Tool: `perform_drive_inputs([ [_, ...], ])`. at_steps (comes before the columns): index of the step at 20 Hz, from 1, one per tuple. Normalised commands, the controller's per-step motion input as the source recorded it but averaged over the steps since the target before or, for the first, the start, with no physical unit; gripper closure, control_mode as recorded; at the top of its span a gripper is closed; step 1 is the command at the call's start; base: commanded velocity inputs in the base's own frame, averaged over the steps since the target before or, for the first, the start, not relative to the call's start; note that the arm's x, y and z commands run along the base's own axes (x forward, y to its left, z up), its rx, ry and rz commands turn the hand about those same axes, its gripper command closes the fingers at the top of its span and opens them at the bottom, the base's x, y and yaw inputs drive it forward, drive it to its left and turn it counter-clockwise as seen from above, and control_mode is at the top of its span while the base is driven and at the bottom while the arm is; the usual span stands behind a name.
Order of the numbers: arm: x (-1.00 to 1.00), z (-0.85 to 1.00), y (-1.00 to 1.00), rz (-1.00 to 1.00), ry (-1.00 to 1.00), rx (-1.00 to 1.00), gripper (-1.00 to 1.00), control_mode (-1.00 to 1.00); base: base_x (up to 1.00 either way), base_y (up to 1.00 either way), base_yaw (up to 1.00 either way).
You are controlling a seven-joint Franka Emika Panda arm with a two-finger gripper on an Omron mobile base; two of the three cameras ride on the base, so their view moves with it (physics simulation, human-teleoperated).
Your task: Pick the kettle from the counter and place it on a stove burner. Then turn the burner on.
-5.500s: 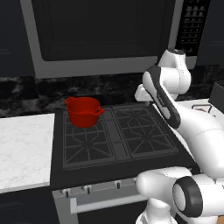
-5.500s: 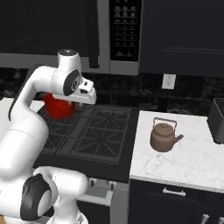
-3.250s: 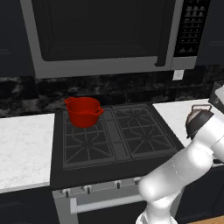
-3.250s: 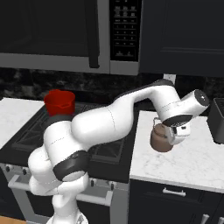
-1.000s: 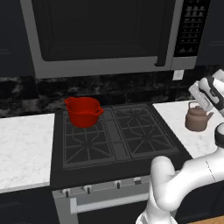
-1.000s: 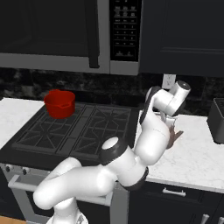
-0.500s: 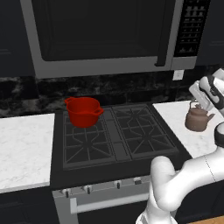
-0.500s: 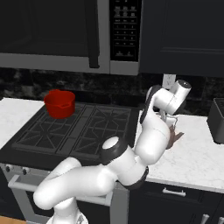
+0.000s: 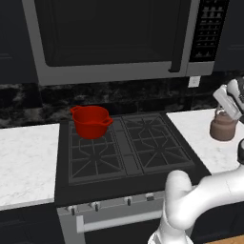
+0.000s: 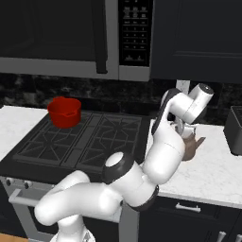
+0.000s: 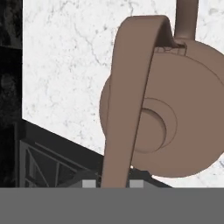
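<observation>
The kettle [image 9: 223, 128] is sitting on the white marble surface [image 9: 209, 143] to the right of the black cooktop [image 9: 126, 152], well apart from the red pot [image 9: 91, 121] that is resting on the cooktop's rear left grate. The nearest stove burner [image 9: 157, 155] is lying between the pot and the kettle, with nothing standing on it.

In the left base view the tool [image 9: 228, 106] is hanging right over the kettle, at the top of its handle. In the right base view the white arm is covering most of the kettle [image 10: 193, 147], leaving only its brown body and spout showing past the elbow.

The hand view is looking straight down on the kettle [image 11: 175, 118]: the knobbed lid is lying at the centre, the spout is pointing toward the top of the picture, and the arched handle is crossing the lid as a broad brown band. The band is running down between two small pale finger tips [image 11: 89, 183] at the bottom edge. Whether they are pressing on the handle cannot be told; they are standing close on either side of it.

A microwave [image 9: 114, 38] is hanging above the cooktop.
</observation>
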Motion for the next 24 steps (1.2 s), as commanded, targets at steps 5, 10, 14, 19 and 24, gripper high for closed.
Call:
perform_drive_inputs([
  [5,-0.42,0.58,0.38,0.00,-0.06,0.00,1.00,-1.00,0.00,0.00,0.00],
  [10,-0.30,0.44,0.81,0.00,-0.01,0.00,1.00,-1.00,0.00,0.00,0.00],
  [14,-0.17,0.35,0.98,0.00,-0.03,0.00,1.00,-1.00,0.00,0.00,0.00],
  [19,-0.03,0.07,1.00,0.00,-0.01,0.03,1.00,-1.00,0.00,0.00,0.00],
  [24,-0.06,0.00,0.86,0.00,0.00,0.16,1.00,-1.00,0.00,0.00,0.00],
])
